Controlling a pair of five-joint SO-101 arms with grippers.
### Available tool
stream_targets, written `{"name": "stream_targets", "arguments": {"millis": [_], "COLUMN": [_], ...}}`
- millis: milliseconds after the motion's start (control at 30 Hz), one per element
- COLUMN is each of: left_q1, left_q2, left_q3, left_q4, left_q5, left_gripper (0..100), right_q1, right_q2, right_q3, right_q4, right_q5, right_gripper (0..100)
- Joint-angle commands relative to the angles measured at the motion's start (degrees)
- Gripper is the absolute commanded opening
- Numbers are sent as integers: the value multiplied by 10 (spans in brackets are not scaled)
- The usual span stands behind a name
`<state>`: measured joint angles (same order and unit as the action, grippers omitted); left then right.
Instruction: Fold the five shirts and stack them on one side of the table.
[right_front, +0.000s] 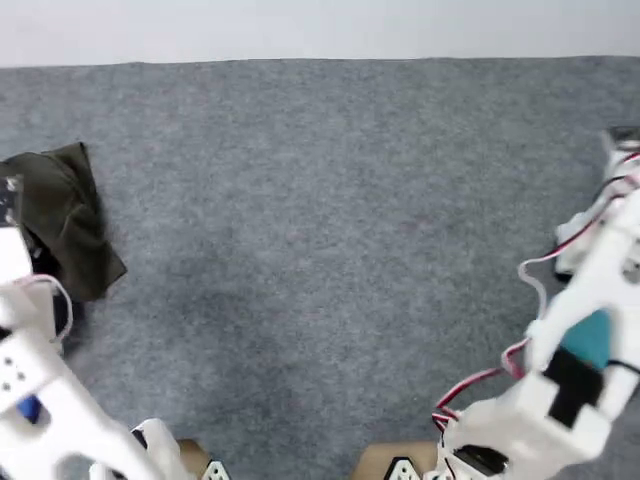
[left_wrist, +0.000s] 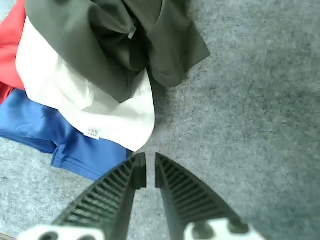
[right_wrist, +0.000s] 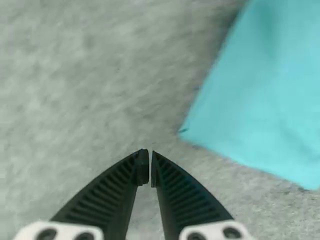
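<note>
Covering white shirt, olive shirt, seemingly bunched.

Matt grey felt-like pile on the surface, coarse and fuzzy. Soft, creased matt cloth in the dark olive shirt; smoother cloth in the white shirt, blue shirt and red shirt. Flat matt fabric in the teal shirt. Black matt plastic on both pairs of jaws, ribbed inside. Smooth white plastic on the arm shells.

Slightly open left claw near olive shirt atop white shirt
</note>
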<state>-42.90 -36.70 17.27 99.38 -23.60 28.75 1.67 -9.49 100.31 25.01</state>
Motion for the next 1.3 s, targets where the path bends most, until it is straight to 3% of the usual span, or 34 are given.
{"name": "stream_targets", "arguments": {"millis": [0, 233, 633, 833, 1033, 1267], "left_q1": [-3, -3, -17, -23, -17, 85], "left_q2": [80, 204, 348, 398, 352, 211], "left_q3": [-68, -160, -182, -183, -239, -298], "left_q4": [-13, -105, -286, -363, -352, -306], "left_q5": [-1, -3, -45, -48, -44, -44], "left_gripper": [117, 224, 226, 24, 5, 5], "right_q1": [-36, -57, -54, -54, -54, -54], "right_q2": [-109, -209, -256, -257, -257, -258], "right_q3": [91, 226, 291, 313, 315, 315], "right_q4": [18, 18, 22, 23, 26, 26], "right_q5": [-6, -7, -6, -8, -57, -56], "right_gripper": [10, 10, 9, 9, 9, 9]}}
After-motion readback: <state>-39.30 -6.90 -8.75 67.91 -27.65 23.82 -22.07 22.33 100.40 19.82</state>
